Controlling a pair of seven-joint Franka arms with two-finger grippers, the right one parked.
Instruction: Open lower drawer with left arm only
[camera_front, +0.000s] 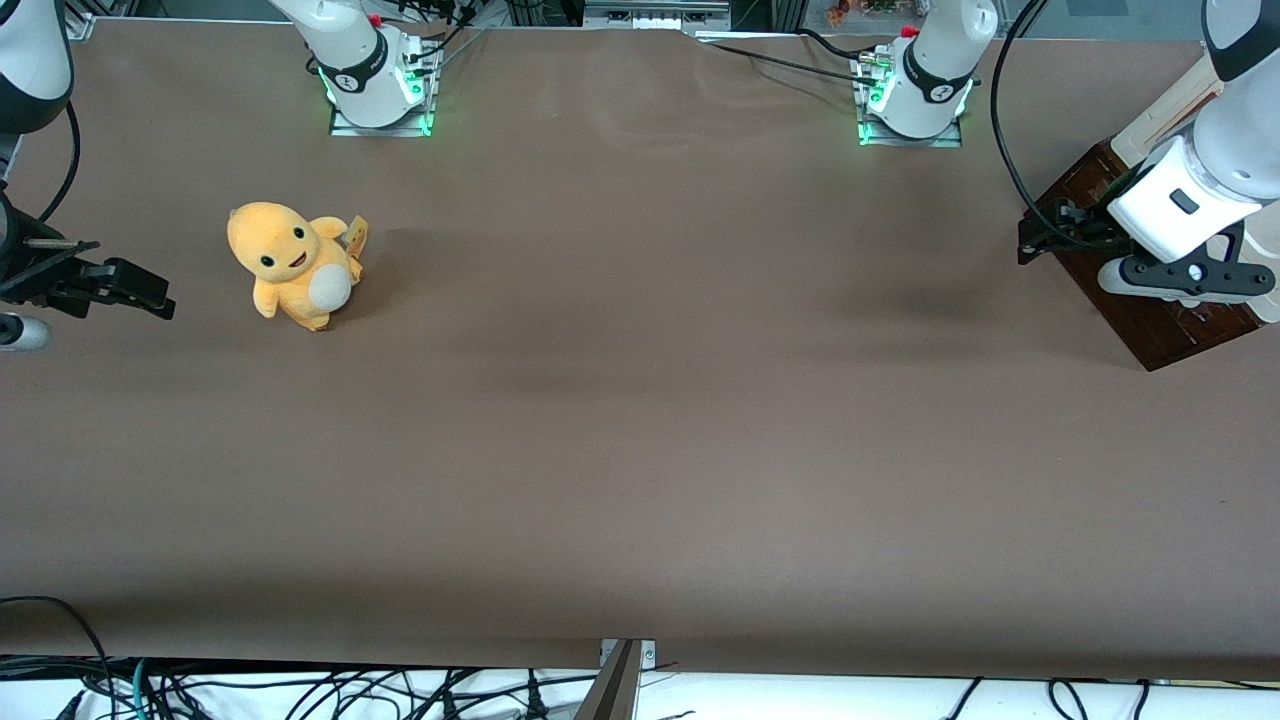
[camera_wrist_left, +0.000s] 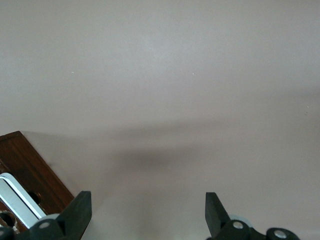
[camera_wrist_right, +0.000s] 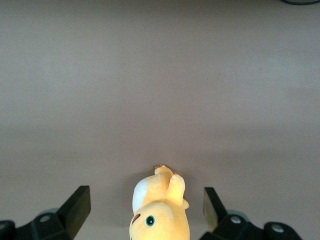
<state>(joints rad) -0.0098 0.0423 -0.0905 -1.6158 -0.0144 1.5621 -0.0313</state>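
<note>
The left arm (camera_front: 1215, 130) reaches down at the working end of the table, white wrist tilted, its black gripper (camera_front: 1040, 232) held high with fingers (camera_wrist_left: 80, 212) spread wide apart.

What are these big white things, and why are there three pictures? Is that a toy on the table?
The big glossy white things are robot arms bolted to a brown table. One picture looks at the table from the front; the other two come from small cameras on the arms' wrists. The working left arm carries a black two-finger gripper, open and holding nothing. It hangs over the small dark brown wooden cabinet at that arm's end of the table; its wrist camera shows the cabinet's corner with a white bar handle. Yes, the orange plush toy with a white belly sits toward the parked arm's end.
</note>
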